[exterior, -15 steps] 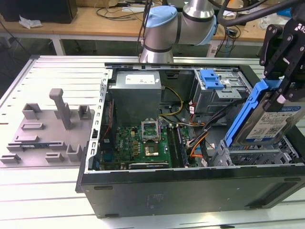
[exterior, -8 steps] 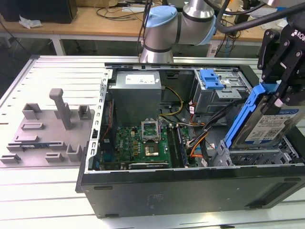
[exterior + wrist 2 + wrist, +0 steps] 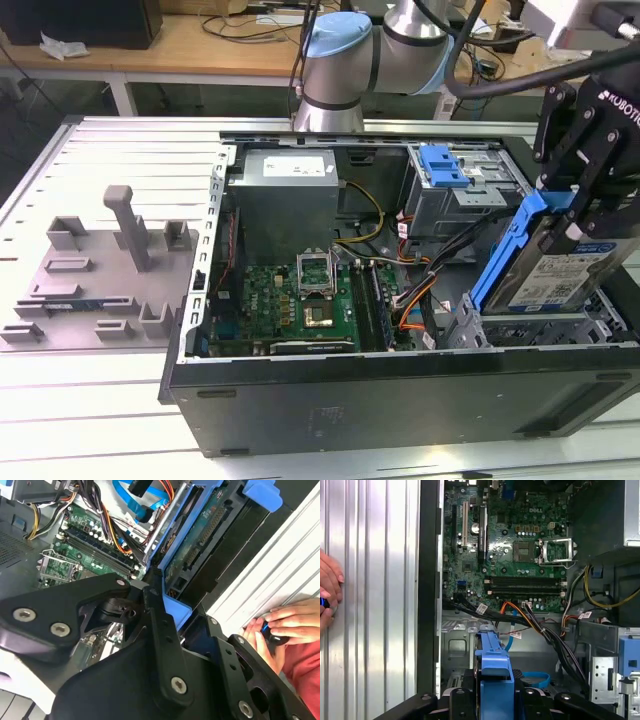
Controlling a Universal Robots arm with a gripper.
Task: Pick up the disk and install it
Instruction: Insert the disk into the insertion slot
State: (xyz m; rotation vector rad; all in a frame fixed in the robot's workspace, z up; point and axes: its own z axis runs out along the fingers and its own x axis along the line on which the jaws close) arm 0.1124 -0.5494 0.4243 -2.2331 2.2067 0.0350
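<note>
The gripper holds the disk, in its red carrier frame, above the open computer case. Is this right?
No: the carrier frame is blue, not red, as the exterior view shows. The gripper does hold the disk above the open computer case.
</note>
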